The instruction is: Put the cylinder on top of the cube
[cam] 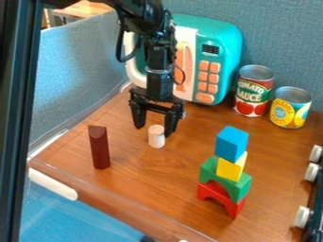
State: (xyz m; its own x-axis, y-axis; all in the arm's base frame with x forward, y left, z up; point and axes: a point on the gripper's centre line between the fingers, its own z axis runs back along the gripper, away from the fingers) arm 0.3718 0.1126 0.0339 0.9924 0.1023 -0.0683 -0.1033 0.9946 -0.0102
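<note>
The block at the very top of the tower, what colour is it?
The top block is blue; it shows in the camera view.

- The robot arm [140, 18] is cut off up top.
- It hides part of the toy microwave [221, 45].
- The black thing [318, 193] is cut off at the right.
- A dark bit [147, 239] at the bottom is too small to tell.

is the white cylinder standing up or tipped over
Upright: the white cylinder stands on one end on the wooden surface, its round top facing up.
</note>
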